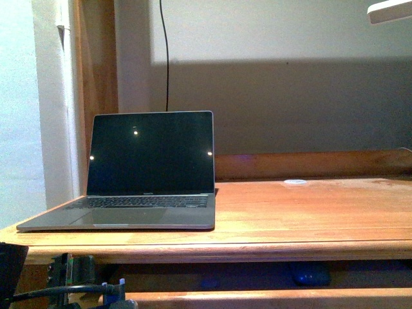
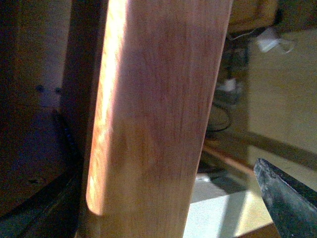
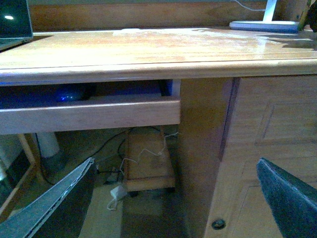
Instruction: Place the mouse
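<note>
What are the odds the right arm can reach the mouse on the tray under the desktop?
Probably, but tightly. The mouse lies in the low gap between tray and desktop. The right gripper, open, faces the desk front with nothing in between, but clearance looks slim.

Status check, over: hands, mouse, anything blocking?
Right hand open, empty. Left hand's two fingers visible, set wide apart. Mouse on pull-out shelf under desktop; desktop edge overhangs it.
</note>
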You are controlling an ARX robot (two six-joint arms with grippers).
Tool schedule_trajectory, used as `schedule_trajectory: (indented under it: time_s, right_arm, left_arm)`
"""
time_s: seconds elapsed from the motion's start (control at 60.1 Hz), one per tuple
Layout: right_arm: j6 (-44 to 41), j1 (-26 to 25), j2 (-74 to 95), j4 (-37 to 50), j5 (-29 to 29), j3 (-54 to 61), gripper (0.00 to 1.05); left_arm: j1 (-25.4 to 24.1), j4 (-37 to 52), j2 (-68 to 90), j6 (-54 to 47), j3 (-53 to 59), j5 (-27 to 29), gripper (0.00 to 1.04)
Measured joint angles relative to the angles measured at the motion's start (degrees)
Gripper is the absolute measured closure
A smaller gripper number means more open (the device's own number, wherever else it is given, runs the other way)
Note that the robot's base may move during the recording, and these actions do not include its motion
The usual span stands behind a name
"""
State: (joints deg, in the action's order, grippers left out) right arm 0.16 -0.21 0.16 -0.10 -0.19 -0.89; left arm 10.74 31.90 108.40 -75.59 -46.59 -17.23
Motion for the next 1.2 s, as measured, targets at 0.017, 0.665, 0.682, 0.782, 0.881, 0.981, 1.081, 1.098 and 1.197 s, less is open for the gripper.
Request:
schedule_trajectory:
  time_s: [0.017, 0.665, 0.682, 0.782, 0.881, 0.981, 1.081, 1.098, 1.197]
  right_arm:
    - [0.00, 0.00, 0.00, 0.00, 0.00, 0.00, 0.07]
    - [0.00, 0.00, -0.02, 0.00, -0.02, 0.00, 0.07]
    - [0.00, 0.00, -0.02, 0.00, -0.02, 0.00, 0.07]
    - [0.00, 0.00, -0.02, 0.00, 0.00, 0.00, 0.07]
    - [0.00, 0.00, -0.02, 0.00, -0.02, 0.00, 0.07]
    - [0.00, 0.00, -0.02, 0.00, -0.02, 0.00, 0.07]
    - [0.00, 0.00, -0.02, 0.00, -0.02, 0.00, 0.07]
    - [0.00, 0.00, -0.02, 0.00, -0.02, 0.00, 0.07]
    - [0.00, 0.00, 0.00, 0.00, 0.04, 0.00, 0.07]
  left_arm:
    - [0.33, -0.92, -0.79, 1.18, 0.52, -0.20, 0.08]
    - [13.53, -12.04, -28.52, 73.68, 12.79, -10.97, 0.08]
    - [13.51, -11.72, -29.55, 77.22, 12.79, -10.54, 0.08]
    - [13.22, -11.23, -34.93, 91.23, 12.87, -5.70, 0.08]
    - [13.03, -10.14, -39.34, 95.32, 14.03, 0.72, 0.08]
    - [12.96, -8.37, -45.03, 95.54, 17.51, 10.27, 0.08]
    - [14.36, -1.44, -52.06, 87.71, 24.48, 29.03, 0.20]
    - [14.32, -1.86, -54.45, 85.81, 26.01, 32.44, 0.24]
    - [12.79, -8.98, -66.77, 80.39, 31.71, 39.82, 0.40]
